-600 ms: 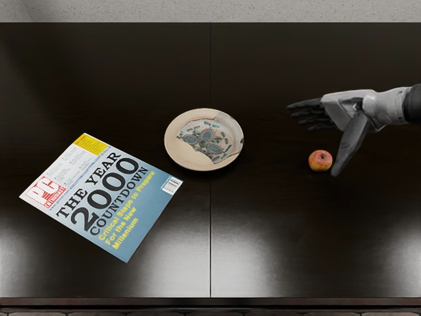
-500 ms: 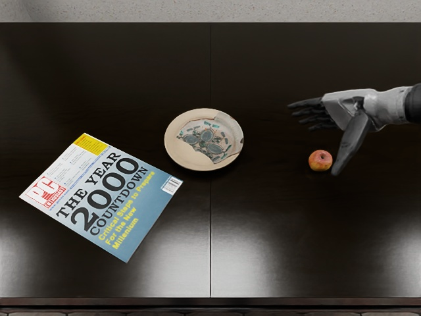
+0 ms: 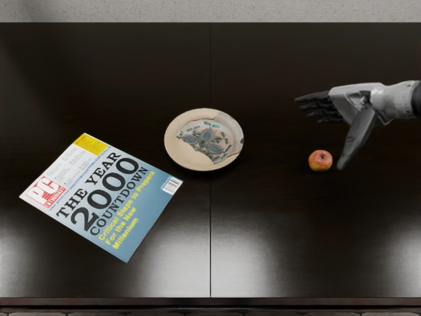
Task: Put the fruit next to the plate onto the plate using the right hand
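Observation:
A small red-orange fruit (image 3: 320,160) lies on the dark table, to the right of a beige plate (image 3: 204,139) with a blue-green pattern. My right hand (image 3: 332,125) hovers just above and to the right of the fruit, arm coming in from the right edge. Its fingers are spread and point left, the thumb hangs down beside the fruit, and it holds nothing. The left arm is out of view.
A magazine (image 3: 102,194) with "THE YEAR 2000 COUNTDOWN" on its cover lies at the left front of the table. A seam runs down the middle of the dark table (image 3: 283,230).
My right hand has drawn slightly up and to the right, away from the fruit. The fruit and plate have not moved.

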{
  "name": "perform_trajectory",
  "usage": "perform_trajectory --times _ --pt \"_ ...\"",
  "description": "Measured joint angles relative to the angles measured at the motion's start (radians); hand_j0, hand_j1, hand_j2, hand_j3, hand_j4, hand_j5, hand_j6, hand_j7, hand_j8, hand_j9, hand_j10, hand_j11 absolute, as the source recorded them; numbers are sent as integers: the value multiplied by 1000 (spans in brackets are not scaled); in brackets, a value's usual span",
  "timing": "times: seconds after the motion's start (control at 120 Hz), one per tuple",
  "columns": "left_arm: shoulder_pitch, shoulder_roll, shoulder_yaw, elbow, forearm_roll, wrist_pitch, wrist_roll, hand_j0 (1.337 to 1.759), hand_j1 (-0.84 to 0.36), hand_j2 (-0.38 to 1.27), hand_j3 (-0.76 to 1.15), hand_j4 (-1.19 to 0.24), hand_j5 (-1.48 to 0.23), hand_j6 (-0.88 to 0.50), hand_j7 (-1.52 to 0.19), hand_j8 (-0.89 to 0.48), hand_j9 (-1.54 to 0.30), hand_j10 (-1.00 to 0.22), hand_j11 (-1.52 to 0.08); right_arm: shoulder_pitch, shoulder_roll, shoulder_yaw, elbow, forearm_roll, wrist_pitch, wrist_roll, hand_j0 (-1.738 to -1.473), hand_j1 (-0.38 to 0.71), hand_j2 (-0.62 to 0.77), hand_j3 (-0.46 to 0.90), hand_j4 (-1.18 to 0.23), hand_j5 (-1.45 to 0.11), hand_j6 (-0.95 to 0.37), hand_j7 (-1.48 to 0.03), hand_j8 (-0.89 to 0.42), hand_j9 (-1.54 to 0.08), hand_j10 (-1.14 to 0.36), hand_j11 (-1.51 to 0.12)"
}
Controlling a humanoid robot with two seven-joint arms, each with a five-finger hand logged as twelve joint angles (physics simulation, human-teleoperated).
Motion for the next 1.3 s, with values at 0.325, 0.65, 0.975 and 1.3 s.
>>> perform_trajectory --times 0.325,0.65,0.975,1.3 --pt "0 0 0 0 0 0 0 1658 339 2 0 -9 -11 -9 -11 -9 -11 -9 -11 7 44 -8 58 -294 -53 0 -1658 -349 1 0 -3 -1 -4 0 -4 0 -3 0" --pt "0 0 0 0 0 0 0 1658 339 2 0 -9 -11 -9 -11 -9 -11 -9 -11 -13 112 -87 122 -624 -234 0 -1658 -349 1 0 -4 -1 -6 0 -4 0 -3 0" --pt "0 0 0 0 0 0 0 1658 339 2 0 -9 -11 -9 -11 -9 -11 -9 -11 -116 169 -109 143 -787 -324 0 -1658 -349 2 0 -4 -1 -6 0 -5 0 -3 0" --pt "0 0 0 0 0 0 0 1658 339 2 0 -9 -11 -9 -11 -9 -11 -9 -11 -169 187 -142 139 -880 -396 0 -1658 -281 -9 0 -62 -76 -64 -75 -63 -75 -61 -75"
